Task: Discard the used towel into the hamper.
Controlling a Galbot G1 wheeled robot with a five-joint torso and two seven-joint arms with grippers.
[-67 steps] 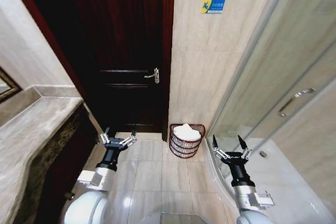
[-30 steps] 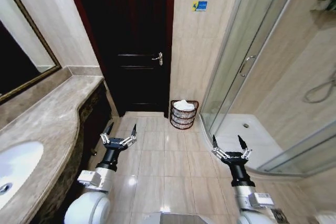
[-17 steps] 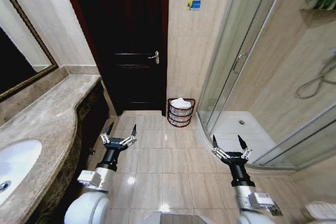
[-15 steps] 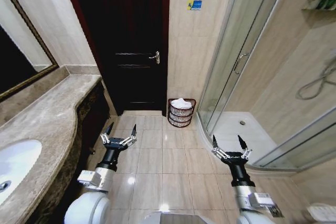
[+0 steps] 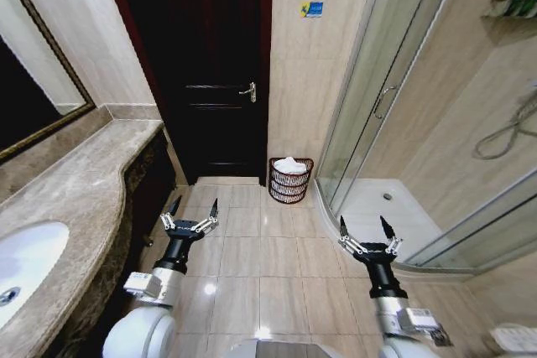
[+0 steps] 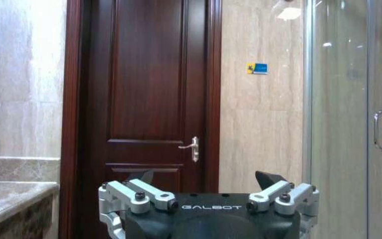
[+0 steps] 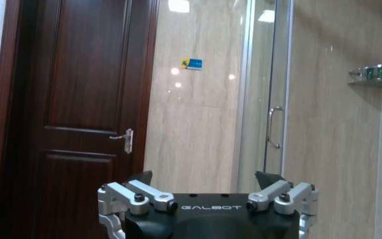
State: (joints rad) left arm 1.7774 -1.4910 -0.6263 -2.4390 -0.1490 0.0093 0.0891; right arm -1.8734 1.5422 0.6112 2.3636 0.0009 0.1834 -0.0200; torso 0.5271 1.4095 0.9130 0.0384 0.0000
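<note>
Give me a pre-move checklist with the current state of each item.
1. Towel in the hamper: ok, white cloth sits in its top.
2. Hamper upright on the floor between door and shower glass: ok.
3. Left pincer open, holding nothing: ok.
4. Right pincer open, holding nothing: ok.
5. Both pincers well short of the hamper: ok.
6. Door closed: ok.

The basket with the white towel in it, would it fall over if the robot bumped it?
Probably yes. The hamper looks like thin openwork, so it is likely light, and it narrows toward its base, so a nudge could tip or slide it on the shiny floor tiles. The soft towel heaped at its top likely adds little weight.
</note>
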